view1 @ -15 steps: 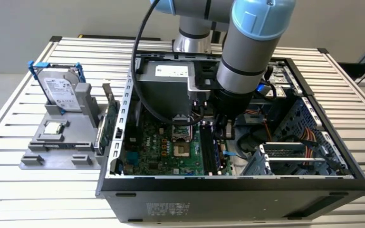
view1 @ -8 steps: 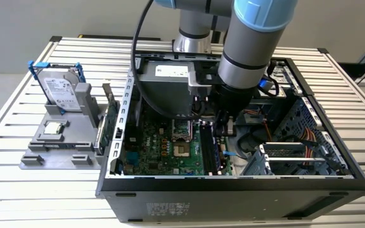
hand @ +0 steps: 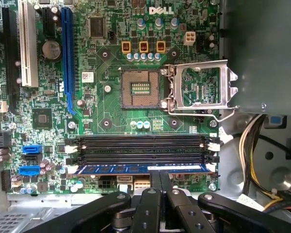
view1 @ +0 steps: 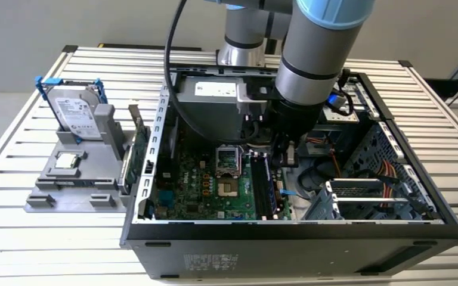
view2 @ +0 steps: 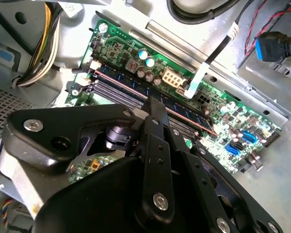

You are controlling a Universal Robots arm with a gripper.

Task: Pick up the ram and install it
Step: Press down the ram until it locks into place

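Observation:
The ram, a thin blue-green stick, stands in the memory slot closest to the motherboard's edge, beside three bare black slots. In the second wrist view the ram runs slantwise across the board. My gripper is shut, with its fingertips pressed together on the ram's upper edge near its middle. Nothing sits between the fingers. In the exterior view the gripper reaches down into the open computer case, over the ram.
The processor socket lies bare with its metal latch frame flipped open. Bundled cables hang near the slots' end. Outside the case, a grey holder carries a hard drive, a square silver chip and a green card.

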